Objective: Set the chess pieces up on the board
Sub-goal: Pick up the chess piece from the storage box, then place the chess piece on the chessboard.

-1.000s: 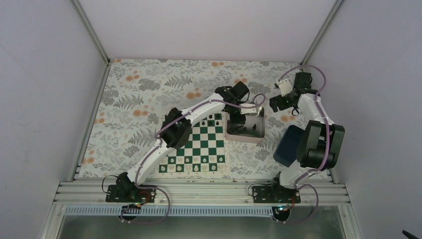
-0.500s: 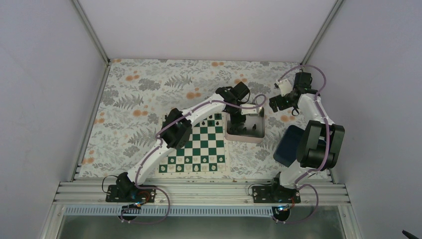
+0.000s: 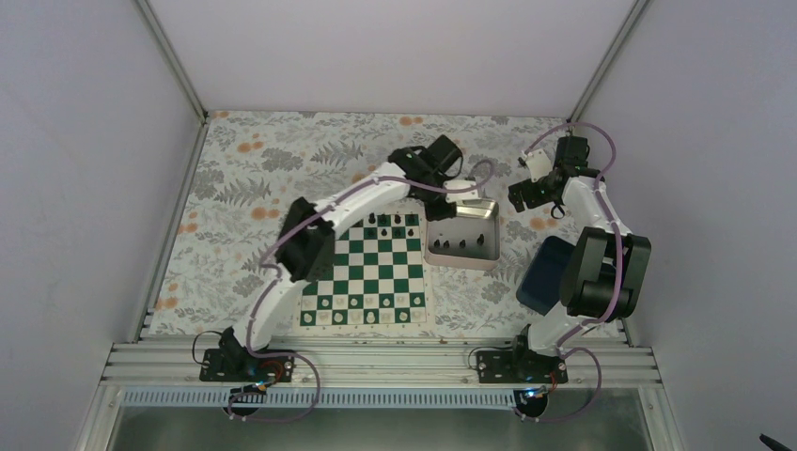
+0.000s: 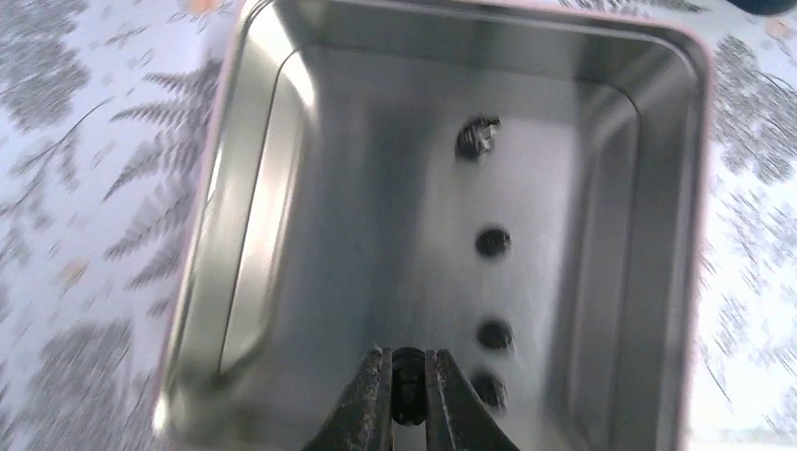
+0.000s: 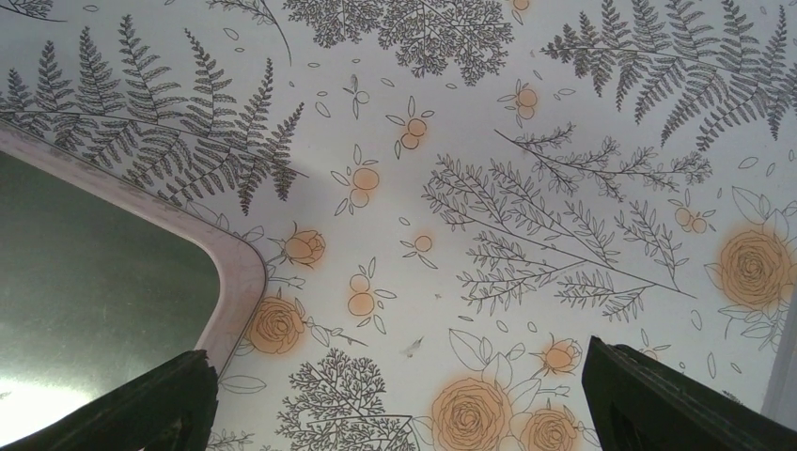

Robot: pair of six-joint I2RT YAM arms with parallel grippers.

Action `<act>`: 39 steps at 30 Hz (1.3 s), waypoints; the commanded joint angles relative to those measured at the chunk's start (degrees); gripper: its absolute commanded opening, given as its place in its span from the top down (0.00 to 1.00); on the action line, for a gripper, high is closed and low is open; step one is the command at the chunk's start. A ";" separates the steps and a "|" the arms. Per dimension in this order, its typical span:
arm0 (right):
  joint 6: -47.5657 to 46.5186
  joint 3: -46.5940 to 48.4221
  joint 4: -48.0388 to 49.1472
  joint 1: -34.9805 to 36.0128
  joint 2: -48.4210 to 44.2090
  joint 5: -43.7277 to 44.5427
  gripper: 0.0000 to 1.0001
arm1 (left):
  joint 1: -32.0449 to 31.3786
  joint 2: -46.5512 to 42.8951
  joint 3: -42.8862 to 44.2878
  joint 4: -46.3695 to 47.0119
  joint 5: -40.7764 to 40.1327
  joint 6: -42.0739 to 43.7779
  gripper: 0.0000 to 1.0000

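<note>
My left gripper [image 4: 406,376] is shut on a small black chess piece [image 4: 407,365] and holds it above the silvery tray [image 4: 244,235]. Several more black pieces [image 4: 492,241] lie in the tray. In the top view the left gripper [image 3: 442,209] is over the tray's far left corner [image 3: 434,252], next to the green and white board [image 3: 368,271]. Several black pieces [image 3: 398,220] stand on the board's far two rows, and white pieces [image 3: 371,317] line its near rows. My right gripper [image 5: 399,395] is open and empty over the cloth, right of the tray [image 5: 230,272]; in the top view it [image 3: 526,195] is at the far right.
A dark blue box [image 3: 542,272] lies right of the tray, under the right arm's elbow. The floral cloth [image 3: 263,188] covers the table. Grey walls close in on three sides, and an aluminium rail [image 3: 395,362] runs along the near edge.
My left gripper has risen out of the tray with a black piece and drawn back toward its far left corner. The right arm has not moved.
</note>
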 commanded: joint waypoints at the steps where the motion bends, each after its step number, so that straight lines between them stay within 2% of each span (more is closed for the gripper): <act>1: -0.57 0.27 -0.59 -0.30 -0.13 -0.58 0.00 | 3.60 -13.94 -14.12 3.76 -3.00 1.24 0.93; 10: -0.24 1.21 -1.17 -0.01 0.35 -0.27 0.00 | 12.79 -34.67 -46.34 12.56 -7.41 1.87 0.93; 16: 0.09 1.58 -1.57 0.41 0.53 -0.31 0.00 | 14.76 -38.10 -59.31 17.39 -9.24 2.13 0.93; 24: 0.29 1.35 -1.71 0.51 0.52 0.13 0.00 | 16.76 -36.56 -64.96 21.84 -9.53 2.84 0.93; 39: 0.22 0.77 -1.22 0.51 0.67 0.83 0.00 | 19.61 -32.33 -64.12 23.12 -7.98 3.73 0.93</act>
